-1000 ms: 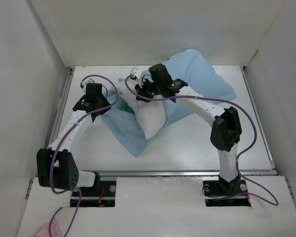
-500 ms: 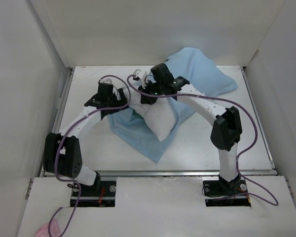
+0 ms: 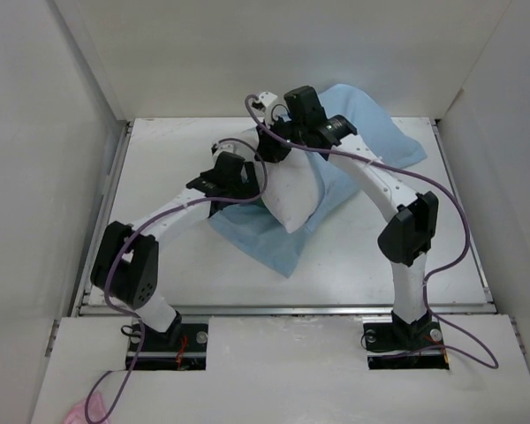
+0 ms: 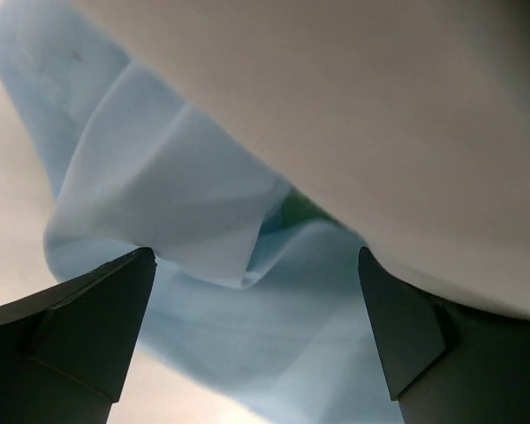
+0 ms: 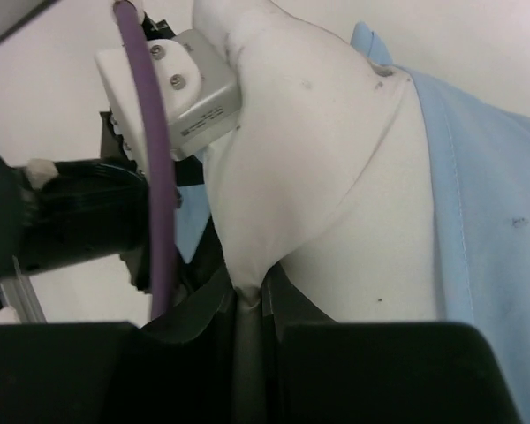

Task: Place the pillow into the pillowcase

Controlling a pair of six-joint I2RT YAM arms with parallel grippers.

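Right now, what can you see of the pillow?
The pillow is plump, white and soft, with a few dark specks. It lies aslant at mid-table on the pillowcase, whose blue cloth also runs along its right side. The right gripper is shut on a pinched fold at its far end, and creases run to the pinch. The left gripper stands open by its left side, holding nothing.
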